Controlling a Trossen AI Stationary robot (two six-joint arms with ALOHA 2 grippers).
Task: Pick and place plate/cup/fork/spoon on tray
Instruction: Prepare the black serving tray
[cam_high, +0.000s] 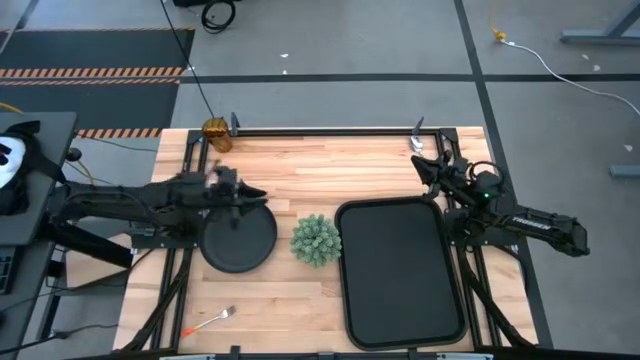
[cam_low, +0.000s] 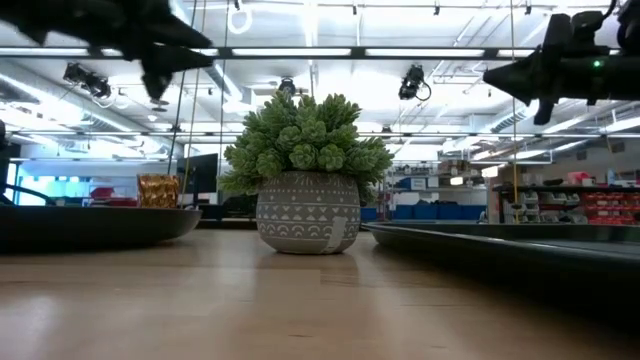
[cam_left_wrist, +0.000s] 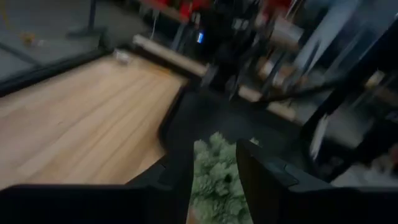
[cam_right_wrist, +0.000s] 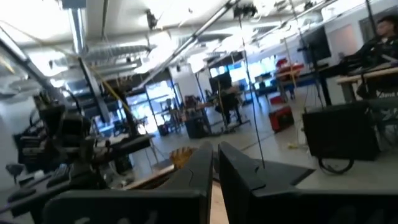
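High view, L gripper (cam_high: 262, 193) over plate (cam_high: 238, 240)

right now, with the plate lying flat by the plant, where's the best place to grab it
Probably the low rim. The plate lies flat on the table, so only its edge gives fingers something to pinch. Come from above on the side away from the plant, which stands a little way from its edge. The left gripper already hovers over the plate's far edge.
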